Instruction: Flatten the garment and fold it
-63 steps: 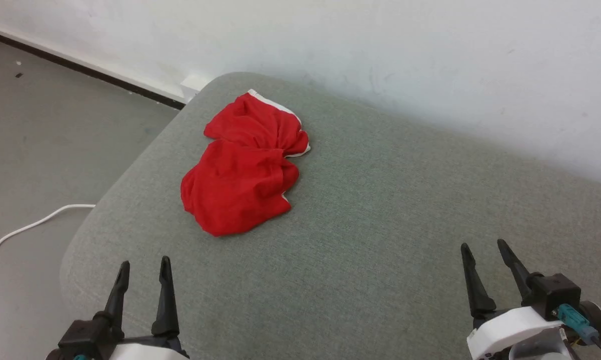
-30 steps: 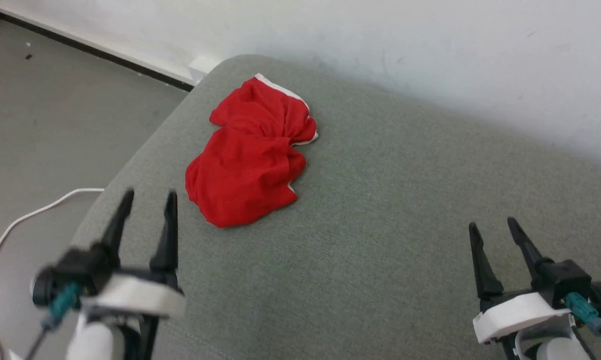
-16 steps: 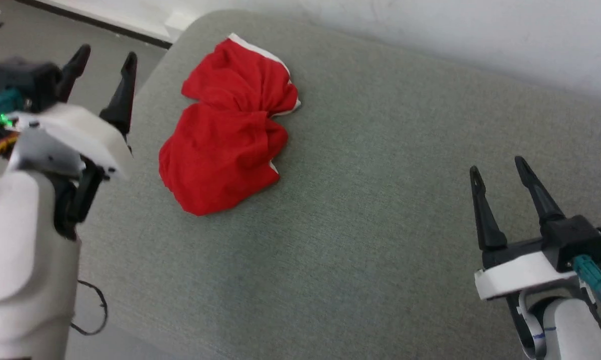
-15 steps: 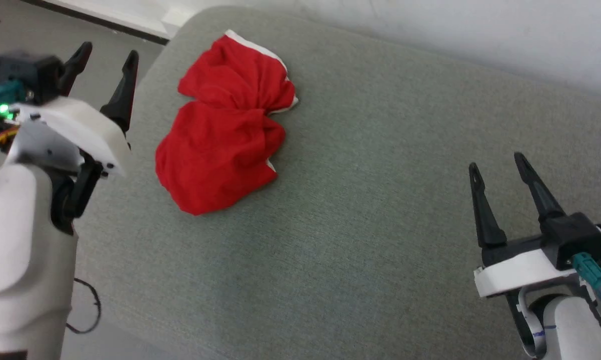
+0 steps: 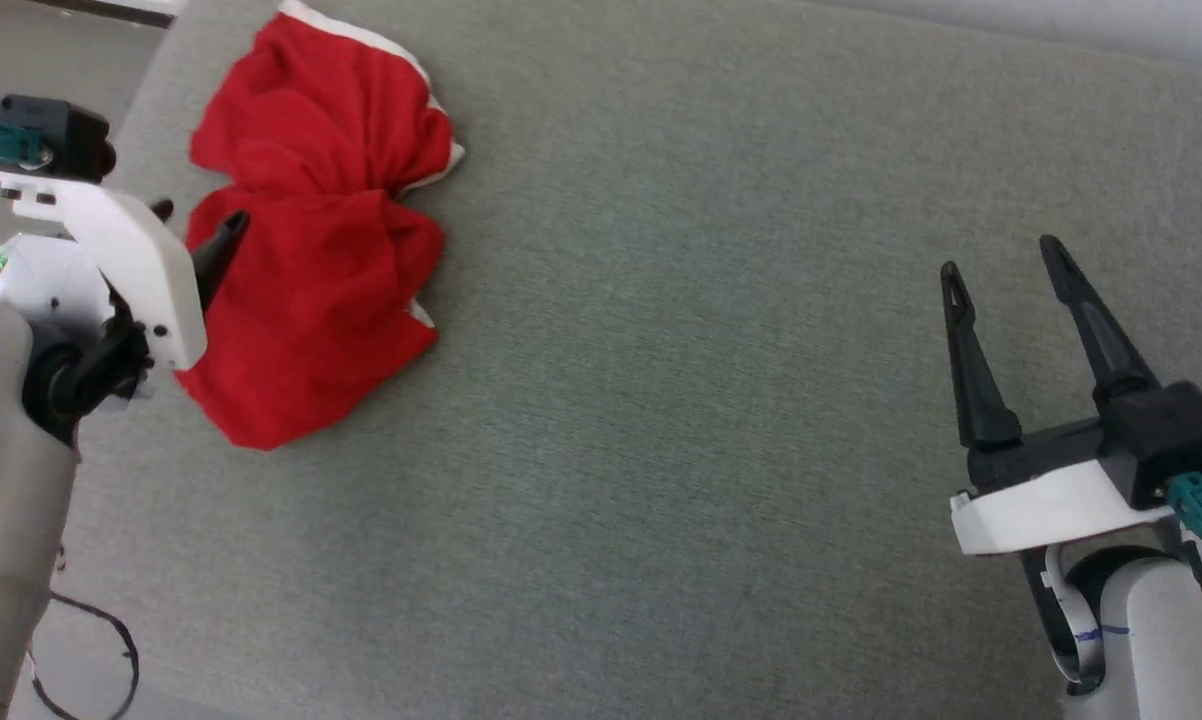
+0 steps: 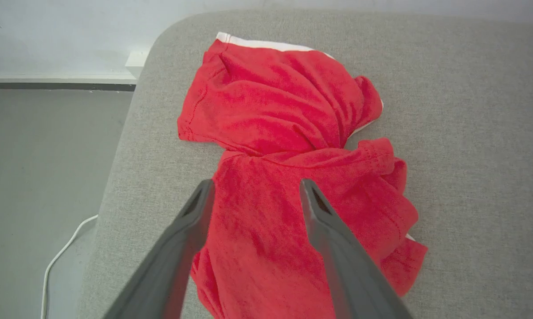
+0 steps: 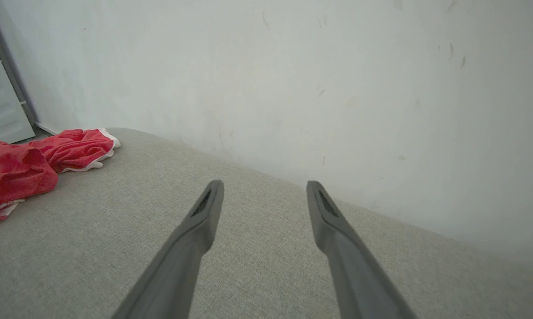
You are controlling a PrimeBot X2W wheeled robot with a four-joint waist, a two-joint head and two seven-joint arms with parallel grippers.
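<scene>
Left jaws spread above the crumpled bright red, white-trimmed soft shorts point(image 6: 288, 128); right jaws idle.
Wide apart and empty, the left jaws aim at the shorts' near lobe, probably to pinch a fold and spread it; whether they touch it I cannot tell. The pale left forearm point(image 5: 1, 480) rises at the left edge of the grey-green fabric cushion point(image 5: 681, 420), wrist bent inward. The shorts lie by its far left corner. The right jaws, open too, hover near the right edge, well apart.

Left pincer point(image 6: 255, 184) moved forward, now poised over garment point(image 6: 275, 102); head camera tilted down.
</scene>
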